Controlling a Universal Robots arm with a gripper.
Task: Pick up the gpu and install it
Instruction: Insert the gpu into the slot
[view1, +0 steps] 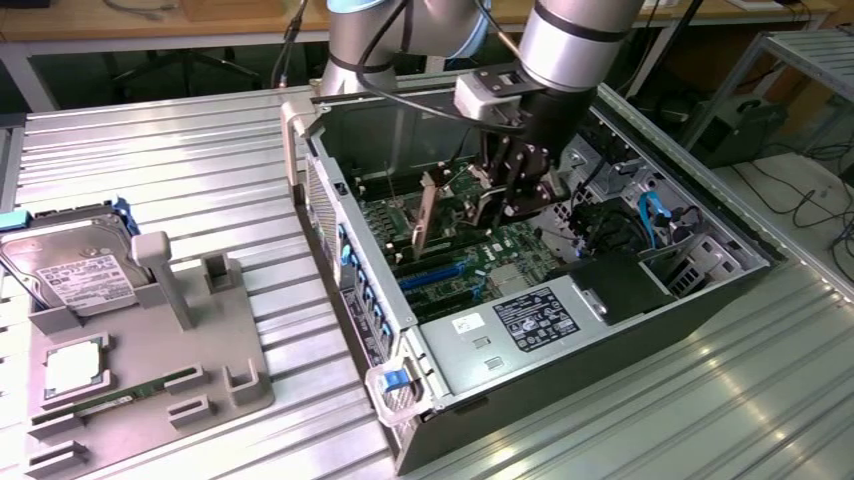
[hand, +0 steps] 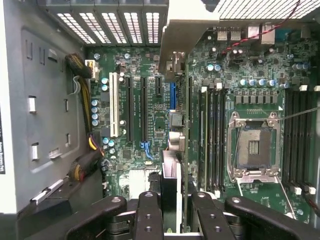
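One thin dark circuit card, the gpu (hand: 171, 185), stands on edge between your tool's (view1: 514, 200) closed fingers (hand: 148, 215), its pale bracket toward the case's rear wall, held upright over the green motherboard's (view1: 461, 250) slots.

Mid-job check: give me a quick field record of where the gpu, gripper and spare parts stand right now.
gripper: inside the open computer case, above the motherboard, fingers closed on the gpu
gpu: held edge-on, standing upright over the expansion slots, bracket end toward the case's rear wall
seating: cannot tell whether it is fully in a slot
cpu socket: empty
hard drive: on the grey holder, at the exterior view's left
memory stick: lying in the holder
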